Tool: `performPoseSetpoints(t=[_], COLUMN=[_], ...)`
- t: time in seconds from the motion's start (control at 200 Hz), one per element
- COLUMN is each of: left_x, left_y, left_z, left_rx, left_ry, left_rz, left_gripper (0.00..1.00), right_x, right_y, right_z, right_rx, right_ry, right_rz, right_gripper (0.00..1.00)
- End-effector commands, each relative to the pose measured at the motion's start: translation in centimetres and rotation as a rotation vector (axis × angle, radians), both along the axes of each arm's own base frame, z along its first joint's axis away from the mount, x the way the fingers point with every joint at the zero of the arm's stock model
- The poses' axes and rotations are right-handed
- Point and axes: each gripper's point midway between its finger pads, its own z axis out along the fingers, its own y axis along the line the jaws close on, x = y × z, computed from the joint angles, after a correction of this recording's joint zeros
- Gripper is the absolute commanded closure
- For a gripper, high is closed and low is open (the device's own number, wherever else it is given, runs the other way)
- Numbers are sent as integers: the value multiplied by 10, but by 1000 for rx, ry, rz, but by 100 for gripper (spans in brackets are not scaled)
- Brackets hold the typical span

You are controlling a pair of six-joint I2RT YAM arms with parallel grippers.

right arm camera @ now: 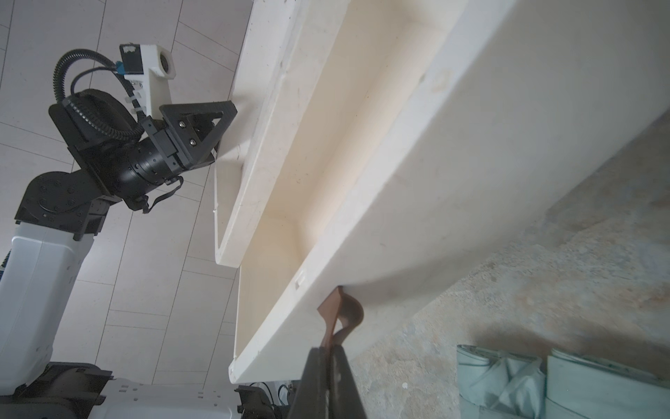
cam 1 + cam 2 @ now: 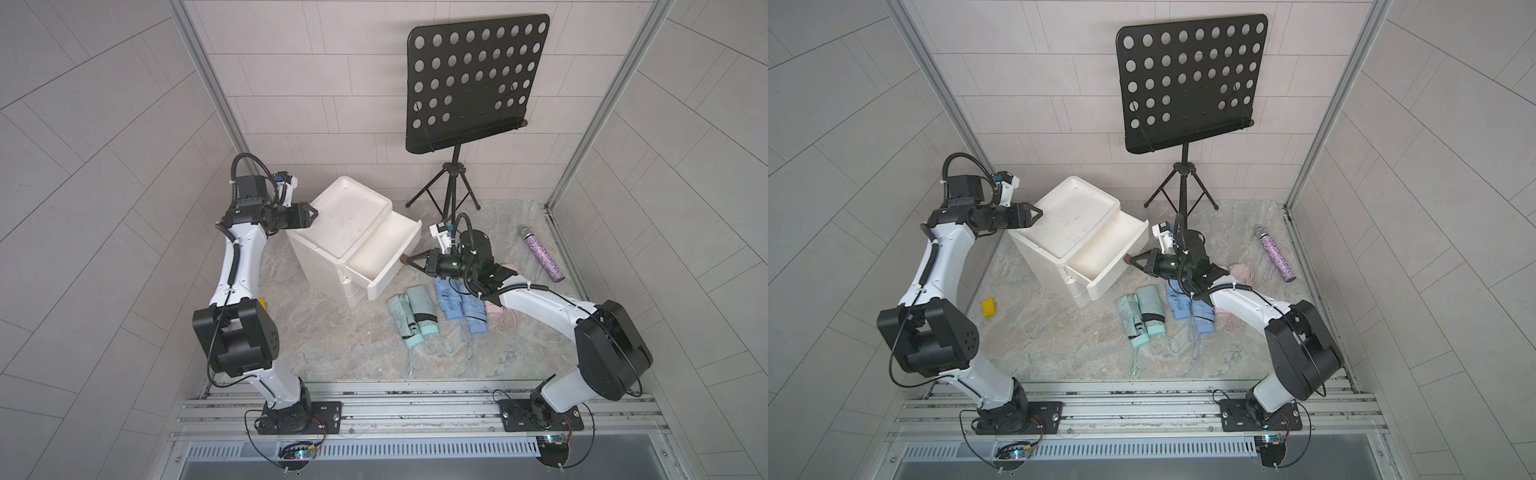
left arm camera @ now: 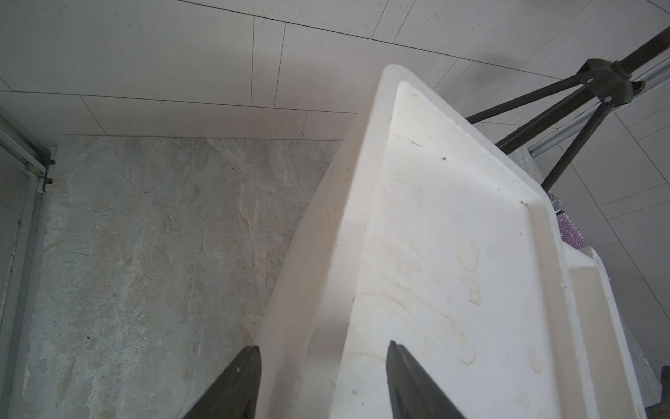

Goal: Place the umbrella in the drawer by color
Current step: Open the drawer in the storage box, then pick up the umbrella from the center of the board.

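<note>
Right pincer [image 1: 328, 350] clenched on drawer tab [image 1: 340, 312]; my left pincer [image 3: 322, 346] unclear. Mint umbrellas [image 2: 420, 307], five o'clock of drawer [image 2: 380, 249]: soft, light; pinch mid-roll.

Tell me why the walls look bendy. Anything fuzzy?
In both top views the wide lens bows the wall tiles at the edges. Left wrist view: the near fingers look soft. Right wrist view: the drawer shadows the floor.

drawer [image 2: 376, 286] open, empty; folded mint umbrellas [image 2: 411, 313], blue umbrellas [image 2: 459, 305], pink umbrellas [image 2: 493, 308] beside it.
</note>
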Motion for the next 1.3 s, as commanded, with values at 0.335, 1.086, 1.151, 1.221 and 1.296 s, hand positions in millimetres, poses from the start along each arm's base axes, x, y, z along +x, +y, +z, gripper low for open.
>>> performPoseSetpoints(t=[0.335, 1.086, 1.151, 1.221, 1.296], left_x=[7, -92, -102, -112, -124], left_y=[15, -18, -38, -61, -88], left_z=[26, 165, 164, 158, 149], left_rx=[-30, -298, -322, -329, -331], left_ry=[-53, -211, -197, -178, -149], left_rz=[67, -115, -168, -223, -289], left_gripper=[14, 6, 6, 6, 6], right_x=[-6, -12, -12, -12, -12], right_y=[-14, -214, -239, -261, -284], right_z=[11, 0, -15, -34, -53], right_rx=[-59, -703, -774, -816, -893], right_ry=[-53, -11, 55, 119, 177], right_rz=[-16, -408, -451, -489, -537], right_gripper=[85, 22, 22, 22, 22])
